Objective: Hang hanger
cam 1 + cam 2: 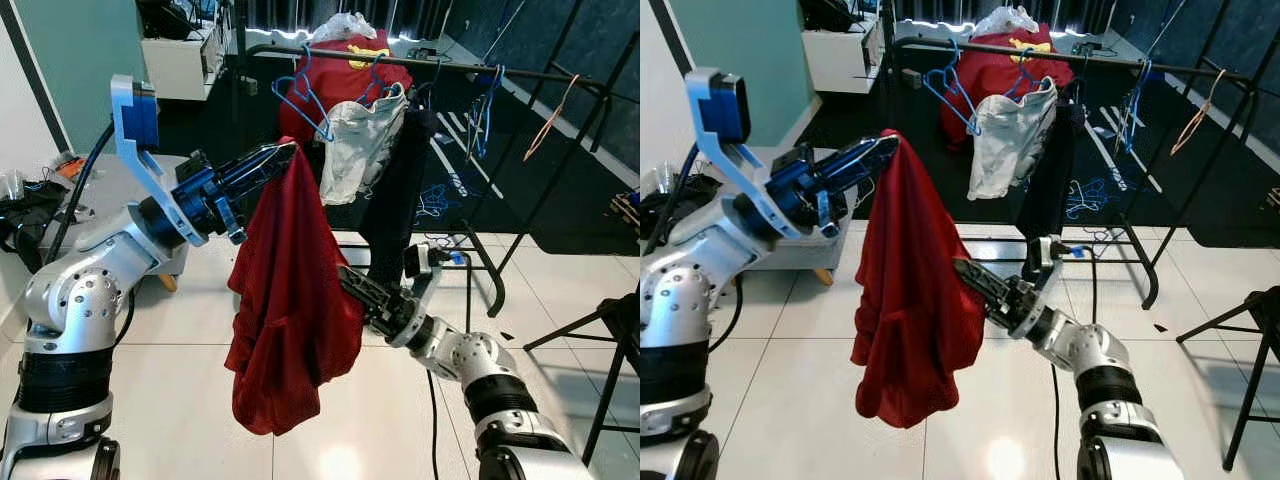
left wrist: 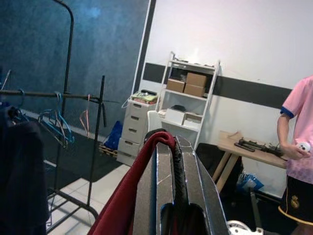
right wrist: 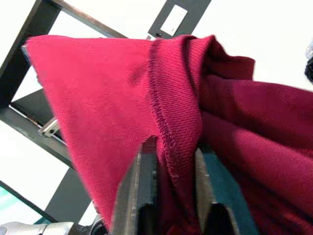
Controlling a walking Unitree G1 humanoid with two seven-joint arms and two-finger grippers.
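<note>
Red garment (image 1: 290, 310), pinched by both closed grippers, hangs before the crowded rack (image 1: 440, 66).

Clothes rack on a white tiled floor

A black rail (image 1: 440, 66) carried blue hangers (image 1: 305, 95), a dark garment (image 1: 335, 75) and a pale one (image 1: 355, 145); its feet stood on the tiled floor (image 1: 180, 400), beside a black cable (image 1: 432, 400).
</note>
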